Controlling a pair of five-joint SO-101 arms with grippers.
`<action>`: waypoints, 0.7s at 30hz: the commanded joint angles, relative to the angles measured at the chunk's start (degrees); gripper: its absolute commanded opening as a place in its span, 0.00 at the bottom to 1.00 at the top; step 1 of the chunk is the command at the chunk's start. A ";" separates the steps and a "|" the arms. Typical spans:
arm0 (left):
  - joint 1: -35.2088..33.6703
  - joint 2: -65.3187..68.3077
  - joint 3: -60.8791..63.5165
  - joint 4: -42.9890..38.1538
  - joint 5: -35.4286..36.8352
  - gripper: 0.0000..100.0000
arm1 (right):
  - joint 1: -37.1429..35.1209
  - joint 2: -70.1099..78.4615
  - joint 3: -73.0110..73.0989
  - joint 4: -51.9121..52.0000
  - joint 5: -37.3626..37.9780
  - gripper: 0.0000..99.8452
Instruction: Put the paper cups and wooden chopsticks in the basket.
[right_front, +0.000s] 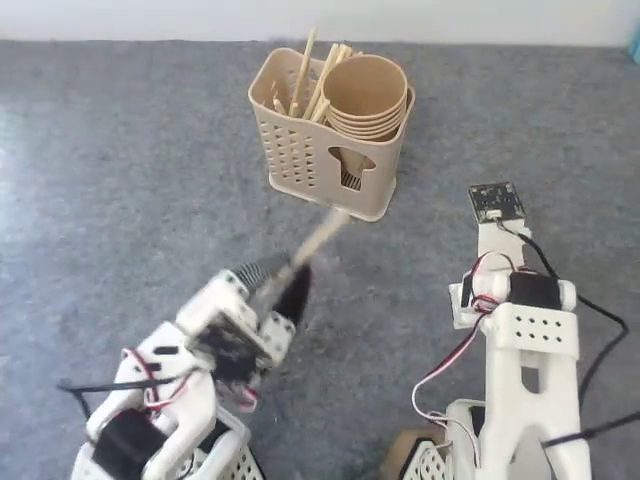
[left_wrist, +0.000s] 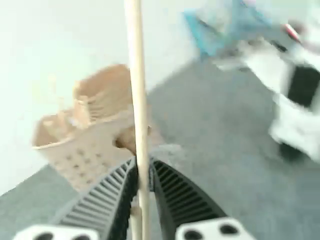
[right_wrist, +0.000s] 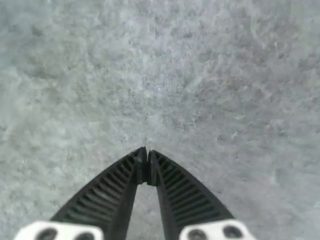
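Wooden chopstick (right_front: 322, 238) points its long axis at the basket (right_front: 300, 160).
Left gripper (left_wrist: 142, 167) pinches its near end; right gripper (right_wrist: 146, 164) rests pressed together.

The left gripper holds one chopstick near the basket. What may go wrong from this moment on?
1. The left gripper pinches the chopstick with most of its length sticking out, so it may swivel or slip out.
2. In the high view its tip points at the wall of the basket, not over the rim; it may push the basket over.
3. The chopsticks already inside lean beside the paper cups; the new one may knock against them.
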 joint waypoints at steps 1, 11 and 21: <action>-9.41 0.35 4.26 -18.02 5.45 0.01 | -3.82 -1.36 2.99 -5.23 -4.40 0.01; -16.00 6.51 12.62 -48.09 13.10 0.01 | -6.90 -0.84 12.04 -18.24 -8.79 0.01; -16.09 27.16 -1.63 -51.78 18.90 0.01 | -6.81 -0.84 13.36 -18.86 -8.79 0.01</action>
